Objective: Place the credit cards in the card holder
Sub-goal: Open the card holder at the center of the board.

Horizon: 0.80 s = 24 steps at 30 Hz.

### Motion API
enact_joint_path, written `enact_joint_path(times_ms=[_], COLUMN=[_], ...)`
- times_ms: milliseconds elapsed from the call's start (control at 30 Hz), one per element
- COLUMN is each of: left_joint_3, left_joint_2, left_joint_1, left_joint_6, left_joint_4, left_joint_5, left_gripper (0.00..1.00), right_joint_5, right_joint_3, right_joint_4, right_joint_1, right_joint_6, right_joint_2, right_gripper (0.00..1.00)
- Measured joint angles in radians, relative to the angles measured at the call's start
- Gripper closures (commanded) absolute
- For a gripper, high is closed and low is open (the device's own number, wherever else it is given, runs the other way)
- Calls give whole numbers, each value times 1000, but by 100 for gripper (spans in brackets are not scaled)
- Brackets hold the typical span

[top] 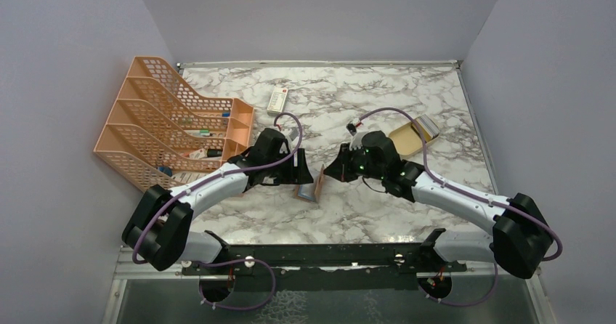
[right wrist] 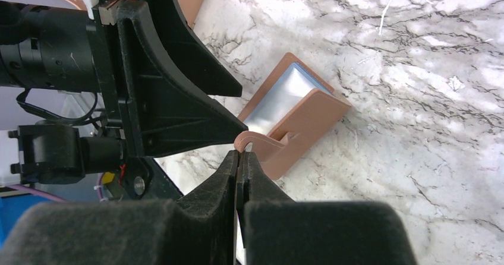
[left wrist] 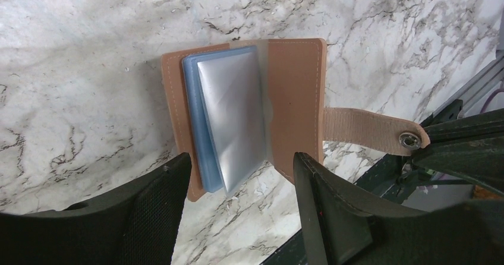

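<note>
Card holder: the small brown leather-like bifold card holder point(left wrist: 297, 98) lies open on the marble worktop point(top: 378, 91), between the 2 end effectors.
Inside: the holder's own blue-edged clear plastic sleeve pages lie on the holder's left half.
Cards: a grey stack point(top: 427, 126) rests at a tan shallow box point(top: 403, 142), well apart from the holder, beyond its right side.
Right end effector point(right wrist: 238, 158): clenched on the holder's tan clasp tab point(left wrist: 362, 127), by the very tips only.
Left end effector point(left wrist: 239, 161): released, fingers spread astride the holder's near edge.
Risk 1: the tab slips from that thin grip and the cover folds shut.
Risk 2: pulling the tab drags the whole holder, since nothing pins it.
Risk 3: the left fingers close on the holder's plastic sleeve page and bend it or pull it out.
</note>
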Motion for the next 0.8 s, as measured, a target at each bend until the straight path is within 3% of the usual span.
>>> enact_joint_path(times_ms=[433, 733, 800], left_joint_3=[-3, -3, -3], left_joint_2=[2, 43, 43], left_joint_1=[0, 0, 0], left_joint_6=[-8, -19, -23], left_joint_4=[-30, 13, 19], left_joint_5=[-70, -27, -25], left_gripper=[38, 38, 45], right_joint_5=[202, 196, 165], right_joint_3=[-110, -133, -110], right_joint_4=[-176, -194, -190], right_joint_1=[0, 0, 0], right_joint_6=[-25, -23, -23], right_joint_2=[-62, -118, -118], right_gripper=[99, 99, 99])
